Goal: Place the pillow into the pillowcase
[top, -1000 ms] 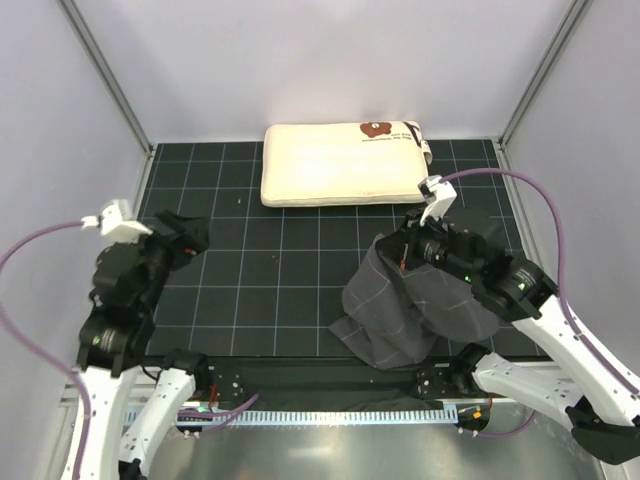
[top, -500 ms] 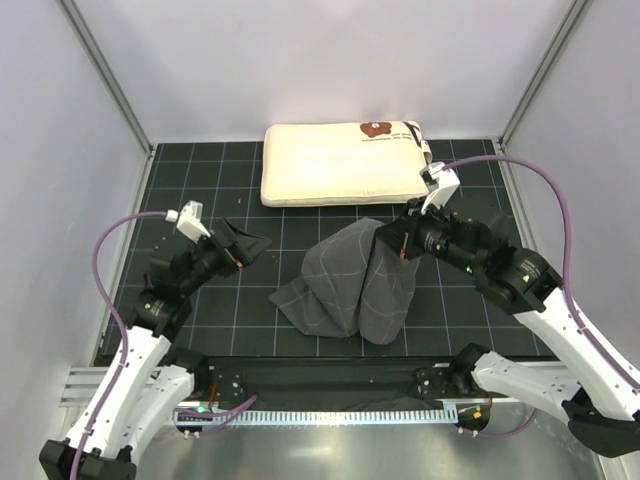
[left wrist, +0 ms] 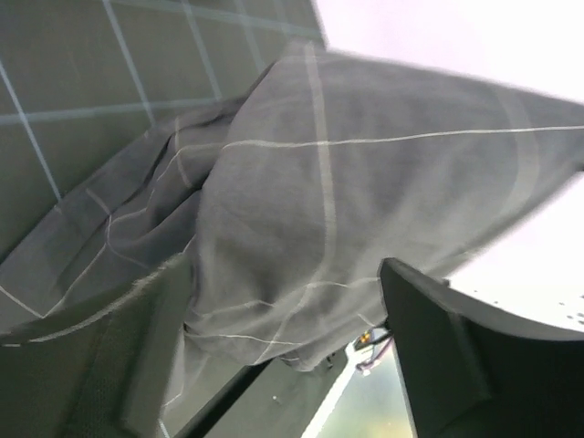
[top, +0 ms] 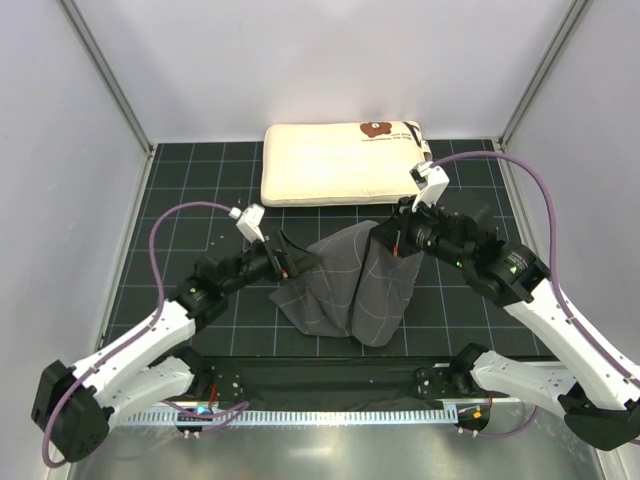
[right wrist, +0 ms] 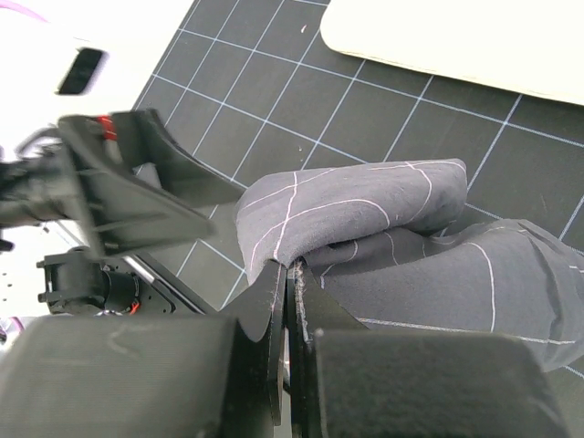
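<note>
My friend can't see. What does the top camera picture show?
The right hand pinches the grey checked pillowcase, which hangs down above the dark grid table. The open left hand is at its left edge. The cream pillow lies flat behind.

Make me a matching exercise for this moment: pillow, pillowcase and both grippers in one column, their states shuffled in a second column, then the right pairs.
1. pillow
2. pillowcase
3. left gripper
4. right gripper

A. jaws shut on the pillowcase
B. lies flat at the far edge of the mat
C. jaws open, beside the pillowcase
D. hanging from the right gripper above the mat

Pairs: 1-B, 2-D, 3-C, 4-A
</note>
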